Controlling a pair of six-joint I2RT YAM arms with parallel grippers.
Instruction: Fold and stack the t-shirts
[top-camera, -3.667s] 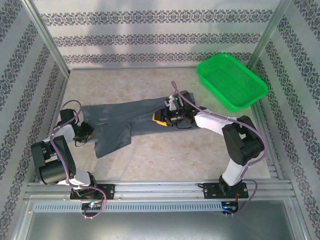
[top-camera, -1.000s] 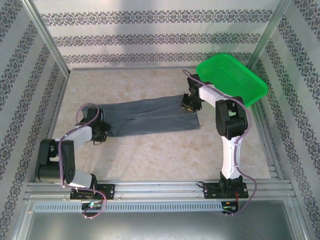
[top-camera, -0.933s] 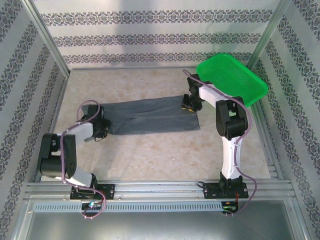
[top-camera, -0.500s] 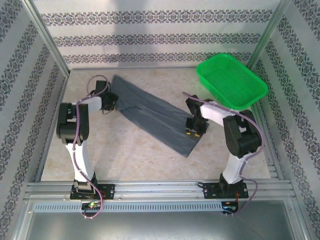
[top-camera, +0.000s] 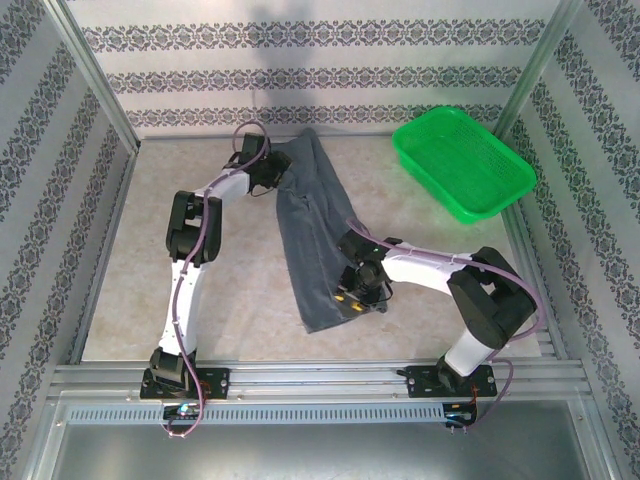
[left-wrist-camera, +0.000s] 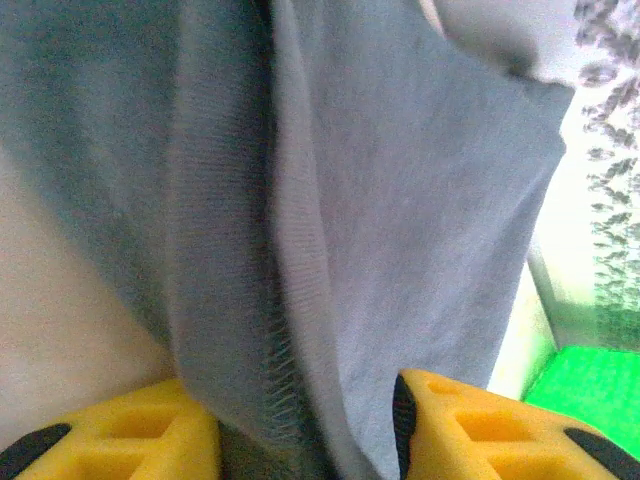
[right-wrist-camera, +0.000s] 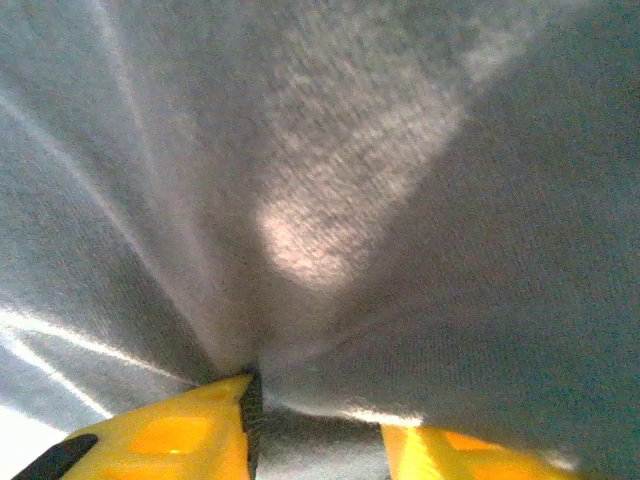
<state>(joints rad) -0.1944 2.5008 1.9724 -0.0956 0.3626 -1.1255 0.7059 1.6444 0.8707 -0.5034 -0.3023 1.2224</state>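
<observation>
- The t-shirt lies as a long, narrow band on the bench. It runs from the far middle toward the near edge, and is left of the green basket and well apart from it.
- The left gripper is about half open at the far end. The wrist view shows cloth and a stitched hem bunched between its yellow fingers.
- The right gripper is part open at the right edge of the near part. Creases radiate from between its fingers in its wrist view.
- Judgement: the two grippers are at opposite ends of the cloth, so it can be laid flat and straight for the next fold.
- Judgement: the fold is partly done, since the shirt is narrowed but not yet a small rectangle.
</observation>
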